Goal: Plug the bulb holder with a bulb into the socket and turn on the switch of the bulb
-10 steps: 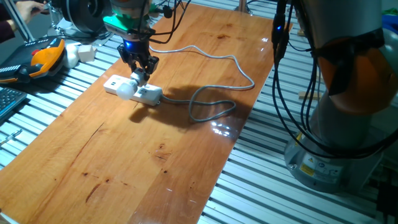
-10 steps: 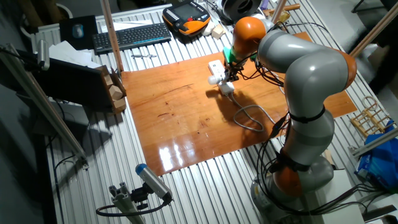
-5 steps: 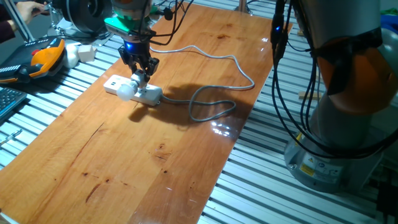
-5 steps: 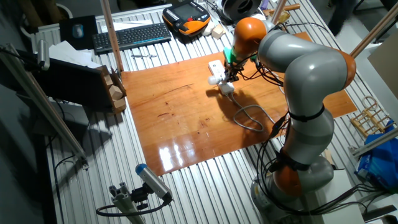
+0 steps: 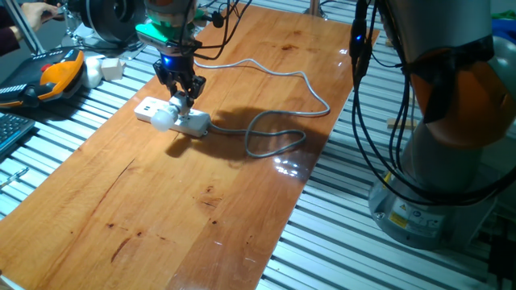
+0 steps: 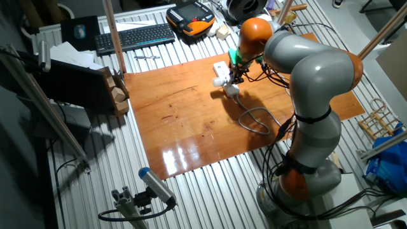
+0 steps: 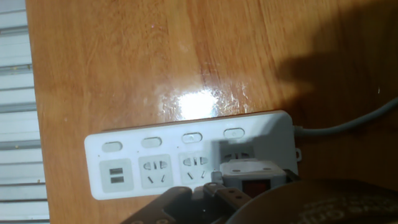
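I can read no brand or lettering anywhere; the only mark I make out is a small red rectangle on the small white boxy bulb holder [image 7: 256, 175], which is held just above the end outlet of the long flat white power strip [image 7: 155, 163], nearest its grey cable [image 5: 278, 109]. The rounded frosted-white bulb [image 5: 164, 119] pokes out sideways over the wooden tabletop [image 5: 201, 201]. My two-finger gripper [image 5: 183, 98] hangs right over the holder; its dark fingers [image 7: 186, 202] are cut off by the hand view's lower edge, but it is closed on the holder.
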Robot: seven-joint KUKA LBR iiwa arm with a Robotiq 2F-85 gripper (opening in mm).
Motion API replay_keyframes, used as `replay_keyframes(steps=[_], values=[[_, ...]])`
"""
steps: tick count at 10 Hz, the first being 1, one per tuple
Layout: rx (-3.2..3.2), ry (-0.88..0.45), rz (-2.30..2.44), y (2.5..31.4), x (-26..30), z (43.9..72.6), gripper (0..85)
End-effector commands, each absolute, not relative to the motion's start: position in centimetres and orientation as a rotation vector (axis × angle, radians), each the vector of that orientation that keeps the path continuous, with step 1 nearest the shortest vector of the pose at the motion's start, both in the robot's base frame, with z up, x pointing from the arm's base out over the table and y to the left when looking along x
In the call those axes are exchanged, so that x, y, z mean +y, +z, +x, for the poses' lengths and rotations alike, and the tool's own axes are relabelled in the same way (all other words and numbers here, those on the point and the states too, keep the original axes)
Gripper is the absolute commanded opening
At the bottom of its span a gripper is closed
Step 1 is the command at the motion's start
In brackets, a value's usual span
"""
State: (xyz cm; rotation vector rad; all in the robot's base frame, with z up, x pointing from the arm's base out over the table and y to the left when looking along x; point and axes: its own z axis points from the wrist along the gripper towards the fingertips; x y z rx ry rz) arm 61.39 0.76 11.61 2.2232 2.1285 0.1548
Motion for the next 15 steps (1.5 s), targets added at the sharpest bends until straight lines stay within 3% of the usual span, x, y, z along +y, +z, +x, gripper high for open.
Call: replay_keyframes(steps=[1, 15], values=[[2.131, 0.153, 2.223, 11.62, 0.66, 61.41, 0.0], [2.173, 0.152, 2.210, 10.68, 0.51, 62.01, 0.0]])
